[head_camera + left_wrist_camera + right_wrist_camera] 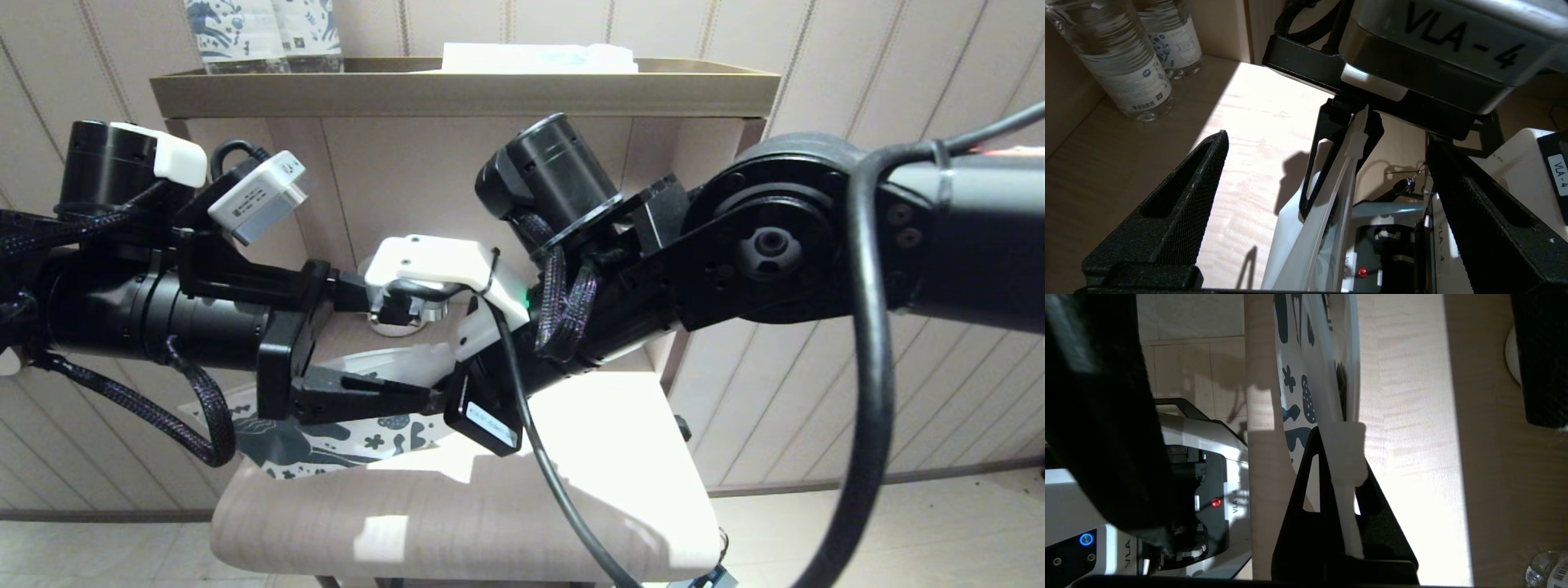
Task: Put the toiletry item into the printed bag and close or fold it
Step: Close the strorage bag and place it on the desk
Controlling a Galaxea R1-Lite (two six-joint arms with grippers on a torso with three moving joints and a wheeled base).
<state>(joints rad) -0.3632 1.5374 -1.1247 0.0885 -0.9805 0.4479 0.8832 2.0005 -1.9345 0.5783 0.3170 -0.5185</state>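
The printed bag [326,445], white with dark blue shapes, lies partly off the left side of the pale wooden table [604,457], its top edge lifted. My right gripper [1340,435] is shut on that raised edge, right at a small white zip slider [1348,451]; in the head view this gripper [453,353] sits mid-table. My left gripper [1327,139] is wide open around the bag [1306,245] and the right fingers [1331,134], touching neither; it [384,343] reaches in from the left. The toothbrush does not show clearly; a dark patch shows through the bag [1294,388].
Two water bottles [1126,69] [1173,38] stand at the table's back corner near the wall. A round white object [400,322] sits at the back. A shelf [465,86] overhangs the table, carrying bottles [261,33] and a white folded item [539,57]. The floor drops off beyond the front edge [457,531].
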